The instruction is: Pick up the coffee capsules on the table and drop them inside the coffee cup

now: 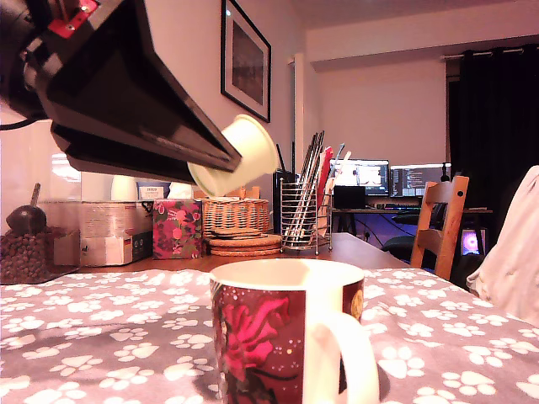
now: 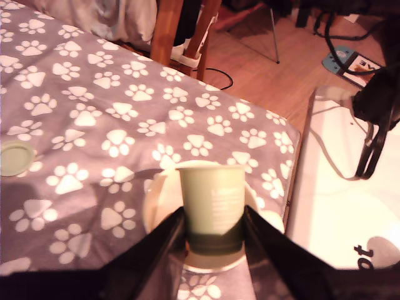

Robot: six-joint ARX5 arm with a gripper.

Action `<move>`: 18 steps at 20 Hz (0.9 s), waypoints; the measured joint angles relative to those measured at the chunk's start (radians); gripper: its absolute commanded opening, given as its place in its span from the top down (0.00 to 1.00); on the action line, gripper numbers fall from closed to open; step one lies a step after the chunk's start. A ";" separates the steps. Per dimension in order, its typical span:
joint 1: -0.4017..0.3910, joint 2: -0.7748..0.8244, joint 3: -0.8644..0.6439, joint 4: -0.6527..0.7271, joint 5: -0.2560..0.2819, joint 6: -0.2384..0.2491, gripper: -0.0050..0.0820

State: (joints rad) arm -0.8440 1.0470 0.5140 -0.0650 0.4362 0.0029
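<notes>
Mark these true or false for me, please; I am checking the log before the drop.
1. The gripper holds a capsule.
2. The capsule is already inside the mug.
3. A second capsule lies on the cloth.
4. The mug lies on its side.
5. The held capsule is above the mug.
1. True: the gripper is shut on the capsule.
2. False: it hangs in the air above the mug.
3. True: the wrist view shows another capsule on the paw-print cloth.
4. False: the mug stands upright, mouth up.
5. True: in the wrist view the mug's rim shows directly below it.
</notes>
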 measured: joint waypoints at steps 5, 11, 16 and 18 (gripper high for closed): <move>-0.055 0.005 0.034 -0.076 -0.088 -0.003 0.90; -0.077 0.108 0.098 -0.117 -0.105 -0.003 0.90; -0.113 0.205 0.189 -0.194 -0.127 -0.002 0.90; -0.119 0.231 0.224 -0.213 -0.149 -0.002 0.90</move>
State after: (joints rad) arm -0.9634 1.2781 0.7376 -0.2779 0.2874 0.0010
